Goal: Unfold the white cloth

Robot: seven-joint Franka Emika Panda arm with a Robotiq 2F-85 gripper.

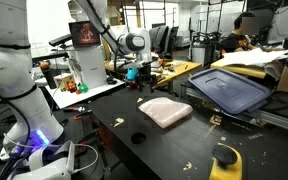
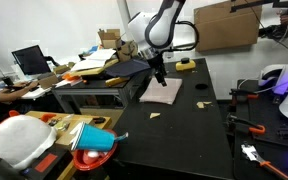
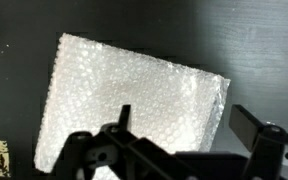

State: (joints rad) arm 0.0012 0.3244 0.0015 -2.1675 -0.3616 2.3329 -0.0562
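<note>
The white, rectangular folded cloth with a bubbly, quilted texture lies flat on the black counter (image 3: 269, 45), directly under and ahead of the claw (image 3: 182, 128). The claw is spread wide and holds nothing. In the wrist view one of its fingers (image 3: 119, 122) stands over the cloth's surface, while the opposite one sits past the cloth's right-hand edge, over bare counter. That edge therefore falls between the two fingers.

In both exterior views the claw (image 1: 142, 73) (image 2: 160, 76) hangs above the cloth (image 1: 164, 112) (image 2: 161, 93), apart from it, over the side nearest the arm rather than over the middle.

From the claw, most of the cloth stretches away forward and to the left. Its longer side runs roughly across the wrist view, tilted a little, so the fingers' opening line lies nearly along that axis.

The edge under the claw looks thicker and slightly shadowed, which suggests stacked layers, though whether it is the fold or the free ends cannot be told. My judgement is that the coming move depends on this: drop straight down, pinch only the top layer at that edge, then carry it away across the cloth.
</note>
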